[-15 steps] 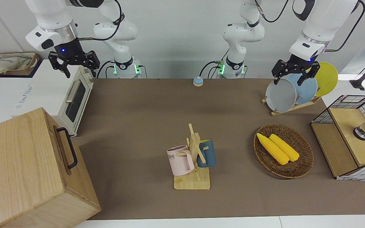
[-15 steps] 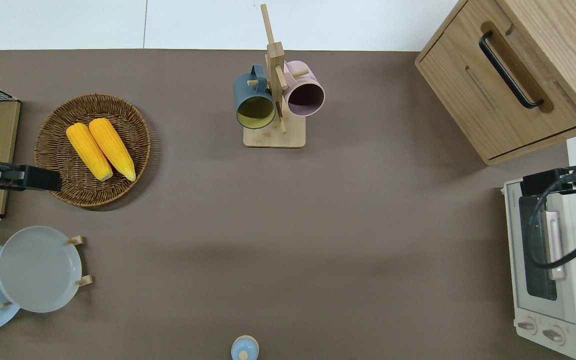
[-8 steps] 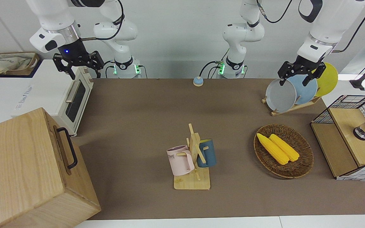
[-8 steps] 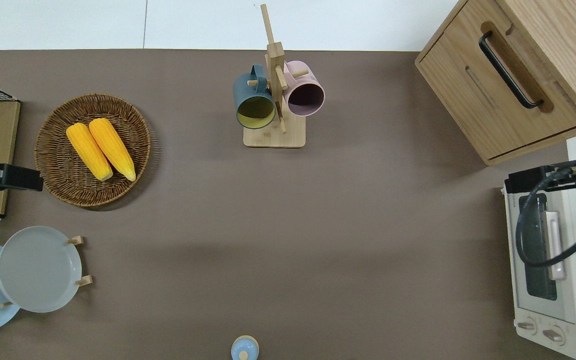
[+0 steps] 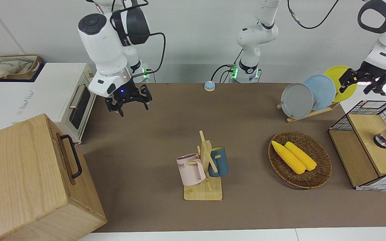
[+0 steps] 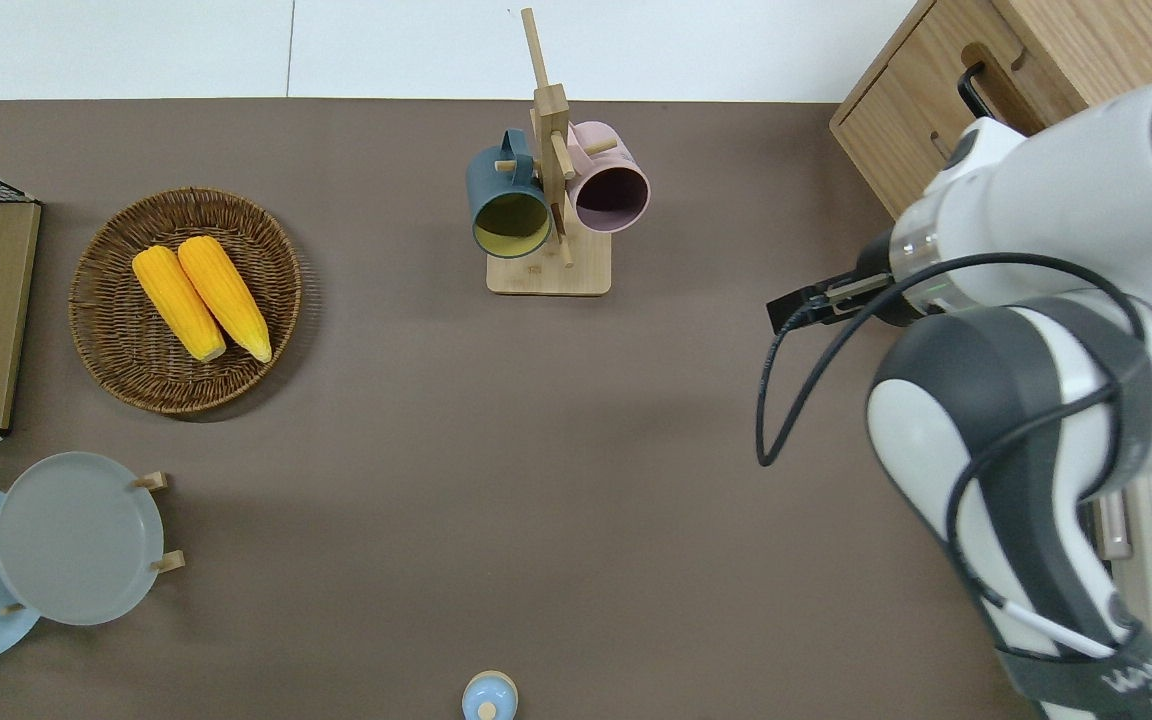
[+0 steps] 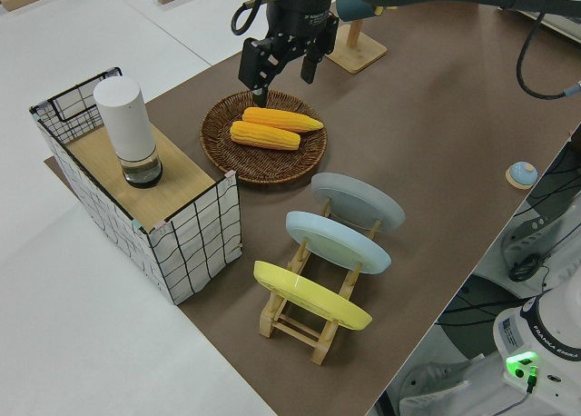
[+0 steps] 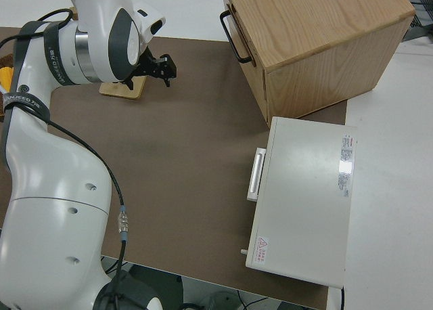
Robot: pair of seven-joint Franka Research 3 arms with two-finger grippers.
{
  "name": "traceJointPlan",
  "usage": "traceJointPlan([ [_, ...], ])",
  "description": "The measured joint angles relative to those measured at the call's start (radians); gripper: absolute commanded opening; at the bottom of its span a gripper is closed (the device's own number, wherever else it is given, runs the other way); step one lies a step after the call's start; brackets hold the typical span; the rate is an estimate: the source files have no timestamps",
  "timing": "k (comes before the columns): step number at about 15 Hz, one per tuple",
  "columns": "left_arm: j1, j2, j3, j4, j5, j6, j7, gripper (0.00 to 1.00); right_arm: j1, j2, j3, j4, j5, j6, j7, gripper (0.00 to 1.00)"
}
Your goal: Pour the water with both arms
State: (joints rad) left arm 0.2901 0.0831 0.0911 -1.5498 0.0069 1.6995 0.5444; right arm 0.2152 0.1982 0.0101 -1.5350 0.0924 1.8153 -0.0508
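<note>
My right gripper [image 5: 129, 104] hangs open and empty over the bare brown table, between the toaster oven [image 5: 62, 97] and the wooden mug rack [image 5: 203, 192]; it also shows in the right side view [image 8: 162, 72]. The rack holds a pink mug [image 5: 189, 169] and a blue mug [image 5: 219, 161]. My left gripper [image 5: 359, 83] is open and empty, up in the air by the wire shelf [image 5: 367, 147] and the yellow plate; it also shows in the left side view [image 7: 283, 82] and lies outside the overhead view. A white cylinder on a clear base [image 7: 130, 130] stands on the shelf.
A wicker basket [image 5: 317, 177] holds two corn cobs [image 5: 293, 155]. A rack with a grey, a blue and a yellow plate [image 5: 297, 100] stands nearer to the robots. A wooden cabinet [image 5: 28, 177] stands farther from the robots than the oven. A small blue bell [image 5: 209, 86] sits near the arm bases.
My right arm has swung from above the toaster oven out over the table toward the mug rack. My left gripper has moved from the plate rack toward the wire shelf.
</note>
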Motion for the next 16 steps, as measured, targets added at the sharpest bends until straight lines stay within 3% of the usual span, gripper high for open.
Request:
traceJointPlan([
  [3, 0.087, 0.033, 0.001, 0.015, 0.000, 0.045, 0.115, 0.99, 0.056, 0.085, 0.001, -0.001, 0.006, 0.196, 0.000, 0.987],
  [8, 0.156, 0.072, 0.000, 0.017, 0.000, 0.155, 0.208, 0.99, 0.100, 0.184, 0.002, 0.002, 0.006, 0.439, 0.000, 0.985],
  [12, 0.171, 0.090, 0.000, 0.018, -0.025, 0.235, 0.215, 0.99, 0.137, 0.284, 0.006, 0.048, 0.006, 0.606, -0.003, 0.969],
  [13, 0.178, 0.092, 0.000, 0.018, -0.061, 0.251, 0.215, 0.99, 0.144, 0.323, 0.006, 0.076, 0.003, 0.650, -0.005, 0.921],
  [16, 0.201, 0.114, -0.001, 0.018, -0.180, 0.349, 0.216, 1.00, 0.143, 0.399, -0.002, 0.165, 0.002, 0.705, -0.033, 0.547],
])
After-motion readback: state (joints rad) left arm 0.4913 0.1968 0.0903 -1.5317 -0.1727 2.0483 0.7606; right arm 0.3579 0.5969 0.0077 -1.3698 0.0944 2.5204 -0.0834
